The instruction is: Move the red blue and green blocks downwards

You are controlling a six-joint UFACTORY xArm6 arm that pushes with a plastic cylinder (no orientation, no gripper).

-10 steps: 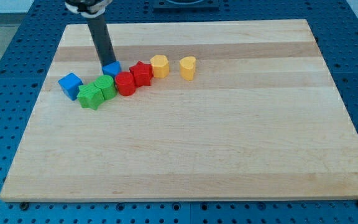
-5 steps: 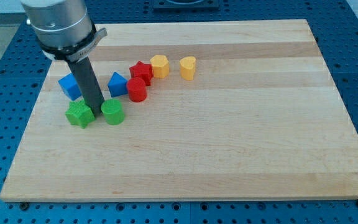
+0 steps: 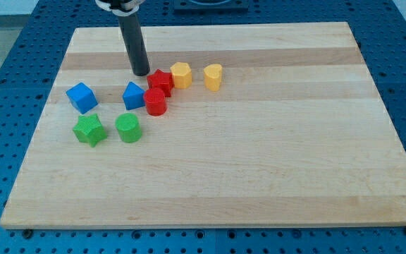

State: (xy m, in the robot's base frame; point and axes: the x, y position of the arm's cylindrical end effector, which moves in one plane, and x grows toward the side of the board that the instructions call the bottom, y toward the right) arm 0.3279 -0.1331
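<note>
Wood board point(image 3: 259, 155) on blue pegboard point(image 3: 5, 85)

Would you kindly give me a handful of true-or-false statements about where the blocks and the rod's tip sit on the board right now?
1. My tip sits toward the view's top from the blue block beside the red ones. True.
2. The two green blocks lie nearer the view's bottom than every other block. True.
3. The two yellow blocks touch each other. False: bare board shows between them.
4. The red star lies at the view's left of the blue cube. False: it lies to the right.
</note>
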